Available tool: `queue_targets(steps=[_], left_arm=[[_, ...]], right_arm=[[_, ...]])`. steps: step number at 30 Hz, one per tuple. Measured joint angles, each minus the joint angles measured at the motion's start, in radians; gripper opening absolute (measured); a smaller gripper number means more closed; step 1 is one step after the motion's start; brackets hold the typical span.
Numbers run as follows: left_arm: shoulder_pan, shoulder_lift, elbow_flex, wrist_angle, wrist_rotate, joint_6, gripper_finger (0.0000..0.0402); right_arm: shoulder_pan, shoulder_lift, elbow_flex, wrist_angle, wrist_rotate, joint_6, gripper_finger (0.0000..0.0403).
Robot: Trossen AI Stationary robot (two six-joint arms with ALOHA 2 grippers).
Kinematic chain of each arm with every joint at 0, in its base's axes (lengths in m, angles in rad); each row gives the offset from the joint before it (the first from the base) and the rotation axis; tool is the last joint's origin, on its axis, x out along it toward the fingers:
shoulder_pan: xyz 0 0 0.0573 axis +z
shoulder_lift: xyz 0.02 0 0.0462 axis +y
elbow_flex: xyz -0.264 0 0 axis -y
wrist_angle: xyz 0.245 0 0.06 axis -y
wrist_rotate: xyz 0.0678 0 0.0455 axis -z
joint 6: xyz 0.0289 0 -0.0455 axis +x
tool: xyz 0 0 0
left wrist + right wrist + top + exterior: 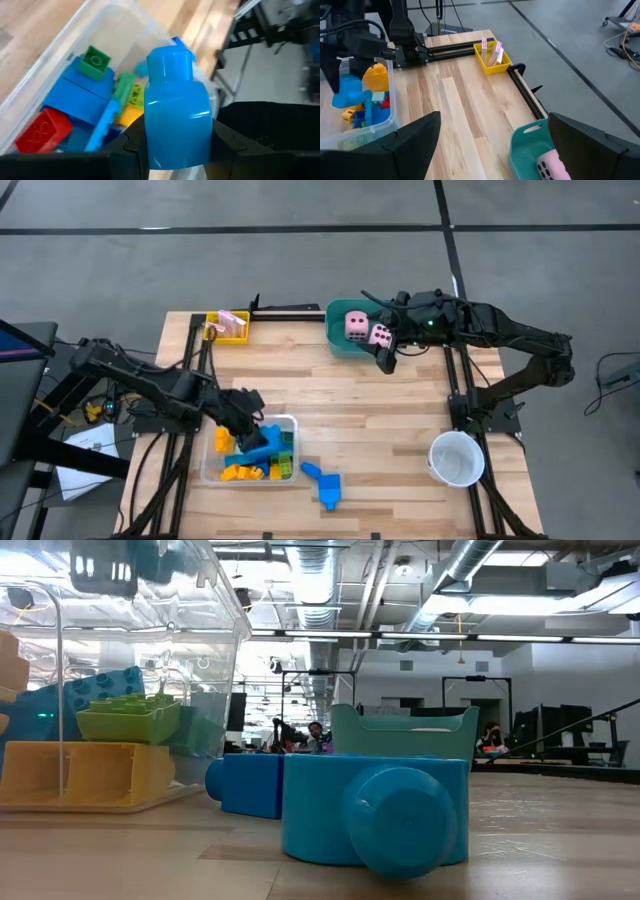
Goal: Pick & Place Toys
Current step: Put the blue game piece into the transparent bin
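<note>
My left gripper (256, 428) is shut on a light-blue block (176, 107) and hovers over the clear tray (288, 420), which holds several blue, yellow, green and red blocks (82, 95). A second blue block (322, 483) lies on its side on the wood, just right of the tray. Two pink dice (367, 330) sit in the teal tub (340, 345) at the far edge. My right gripper (385, 358) is open above the tub's right near corner, with nothing between its fingers (415, 137). My left gripper pinches the light-blue block by its two opposite sides (152, 142) between its two fingers. The fingers come slanting down from the table's left. The block sticks out past the fingertips with its round stud (171, 62) leading, and it is lifted clear above the tray.
A yellow tray (228, 327) with pink-white cards stands at the far left corner. A white cup (457, 458) stands near the right edge. Bare wood lies between the clear tray and the teal tub.
</note>
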Motion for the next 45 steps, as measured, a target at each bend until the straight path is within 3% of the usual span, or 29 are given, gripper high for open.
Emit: queue_targets(steps=[4, 12, 19, 23, 28, 40, 45], left_arm=[[-0.057, 0.052, 0.0, -0.001, -0.067, 0.03, 0.012], [-0.191, 0.135, 0.002, 0.042, -0.339, 0.067, 0.012], [-0.236, 0.285, 0.145, -0.152, -0.446, 0.067, 0.012], [-0.226, 0.365, 0.217, -0.233, -0.462, 0.067, 0.012], [-0.22, 0.424, 0.222, -0.244, -0.452, 0.033, 0.012], [-0.22, 0.449, 0.223, -0.238, -0.452, 0.022, 0.0122], [-0.22, 0.449, 0.223, -0.229, -0.453, 0.021, 0.0219]], right_arm=[[0.0, 0.001, -0.002, -0.005, 0.0, 0.013, 0.0358], [0.0, 0.001, -0.002, 0.002, 0.0, 0.014, 0.0358], [0.0, 0.001, -0.002, 0.003, 0.0, 0.014, 0.0358], [0.0, 0.001, -0.002, 0.005, 0.0, 0.014, 0.0358], [0.0, 0.001, -0.002, 0.006, 0.001, 0.021, 0.0358], [0.0, 0.001, -0.002, 0.006, 0.001, 0.021, 0.0358], [0.0, 0.001, -0.002, 0.006, 0.001, 0.02, 0.0358]])
